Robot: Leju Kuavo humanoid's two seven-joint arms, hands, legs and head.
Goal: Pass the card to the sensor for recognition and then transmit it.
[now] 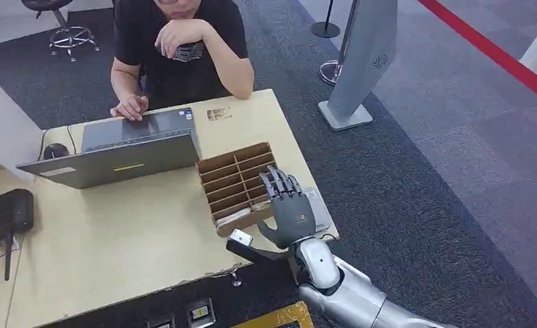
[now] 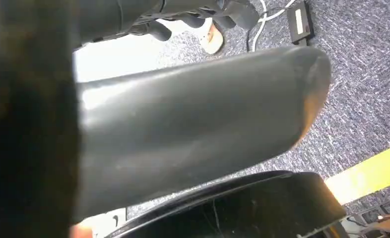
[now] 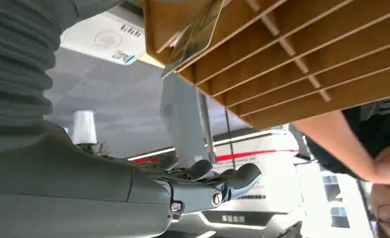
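A wooden slotted rack [image 1: 235, 179] stands on the table's right part. A gold-brown card [image 3: 193, 34] leans in its nearest slot, and shows as a pale strip [image 1: 233, 217] in the head view. Beside the rack lies the flat white sensor [image 1: 322, 213], also seen as a white box [image 3: 101, 39] in the right wrist view. My right hand [image 1: 287, 205] hovers over the rack's right end and the sensor, with fingers [image 3: 218, 181] stretched out and holding nothing. My left hand [image 2: 183, 129] hangs over the carpet, its thumb apart from the fingers [image 2: 193, 22], with nothing in it.
A person sits behind the table with one hand on an open laptop [image 1: 126, 147]. A black device [image 1: 6, 212] with cables lies at the table's left edge. A small clip-like part [image 1: 240, 239] sits at the table's front edge, near my right wrist. Grey carpet stretches to the right.
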